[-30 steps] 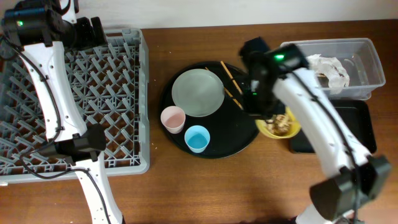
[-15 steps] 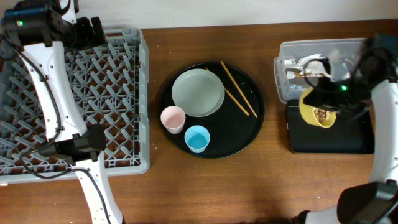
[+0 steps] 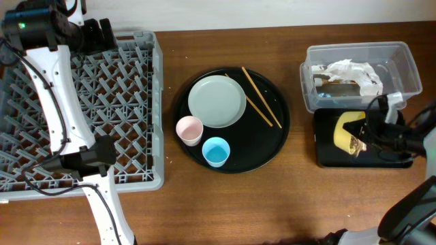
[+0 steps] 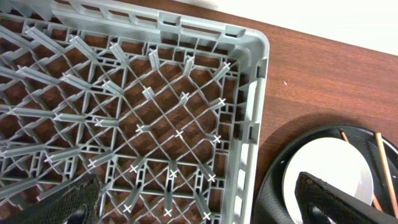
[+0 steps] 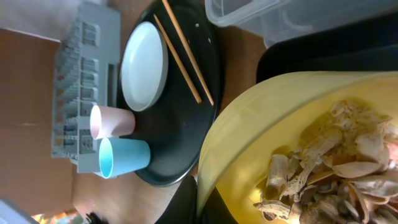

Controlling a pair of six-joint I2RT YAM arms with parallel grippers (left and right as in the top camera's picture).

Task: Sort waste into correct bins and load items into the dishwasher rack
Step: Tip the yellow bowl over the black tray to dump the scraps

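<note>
right gripper [image 3: 368,133], clamped on yellow bowl [image 3: 343,128], now off the round tray [image 3: 272,146] and tipped over the black bin [image 3: 327,158], scraps [image 5: 323,168] ready to dump (left gripper [image 3: 101,30] jaws apart)

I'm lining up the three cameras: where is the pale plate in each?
Overhead: plate, centre, on the round black tray.
Left wrist: plate at lower right edge.
Right wrist: plate upper left of centre.
Shared landmark: chopsticks lying just beside it.
</note>
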